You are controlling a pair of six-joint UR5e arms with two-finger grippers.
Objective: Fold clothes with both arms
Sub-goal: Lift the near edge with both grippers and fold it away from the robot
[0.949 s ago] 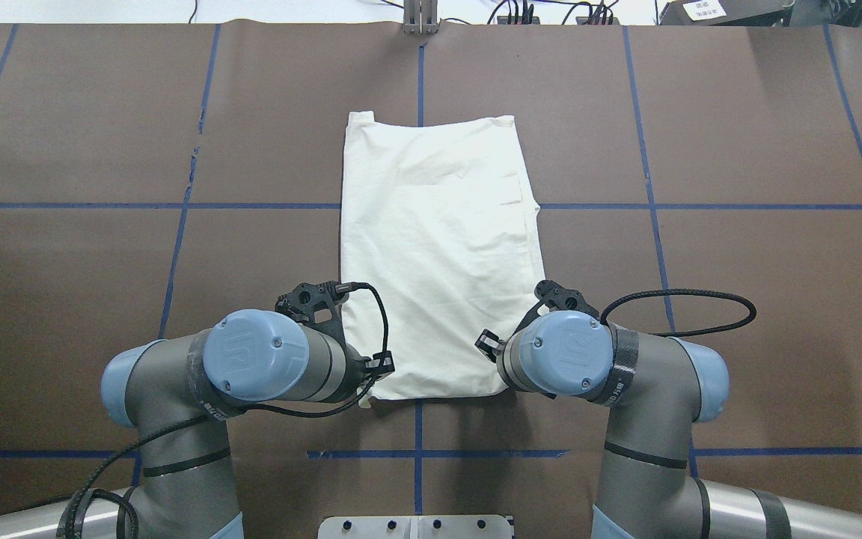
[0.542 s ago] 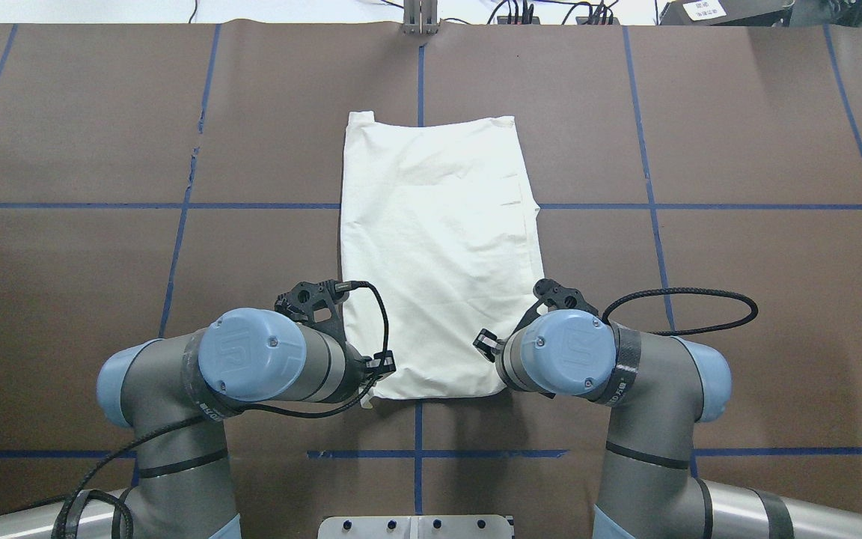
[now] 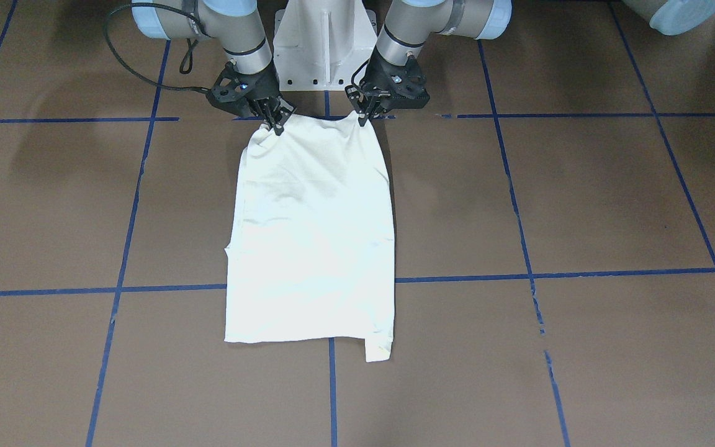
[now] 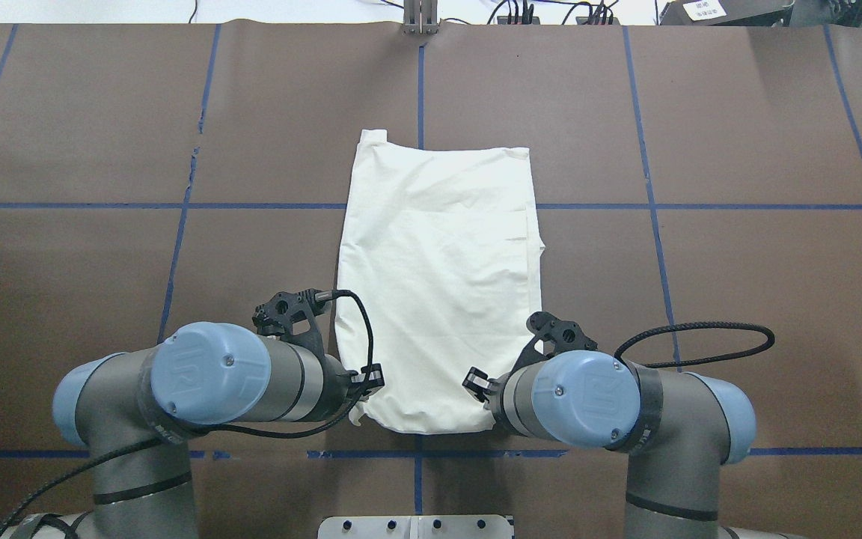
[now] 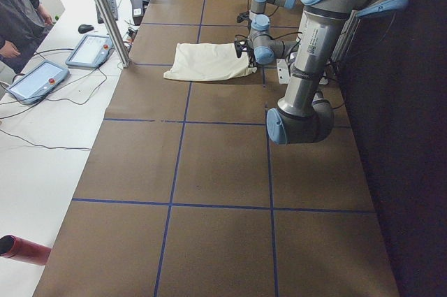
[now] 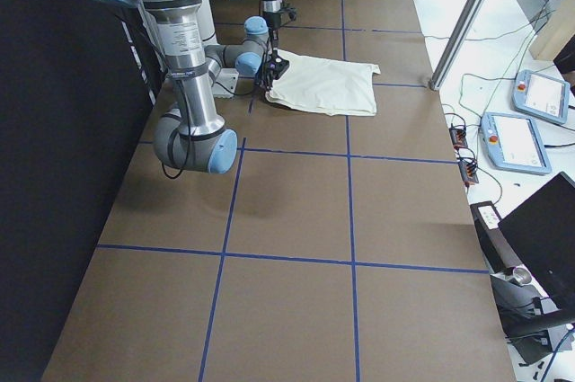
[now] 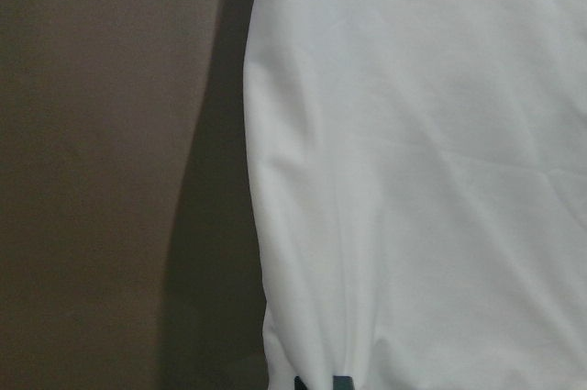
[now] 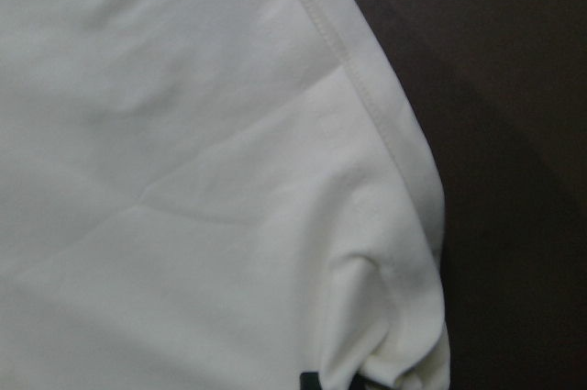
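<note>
Brown paper crossed with blue tape lines covers the bench (image 4: pixel 738 299). At centre frame lies the cream T-shirt (image 4: pixel 438 284), plain side up, folded into 1 long panel. In the overhead view, the 2 wrists hide the fingertips. The front-facing view shows them at upper centre. There the left gripper (image 3: pixel 362 118) and right gripper (image 3: pixel 275 124) each pinch 1 corner of the shirt's robot-side edge, which is puckered and seemingly raised off the bench. Cloth fills most of both wrist views, with only a dark fingertip sliver at each bottom edge.
</note>
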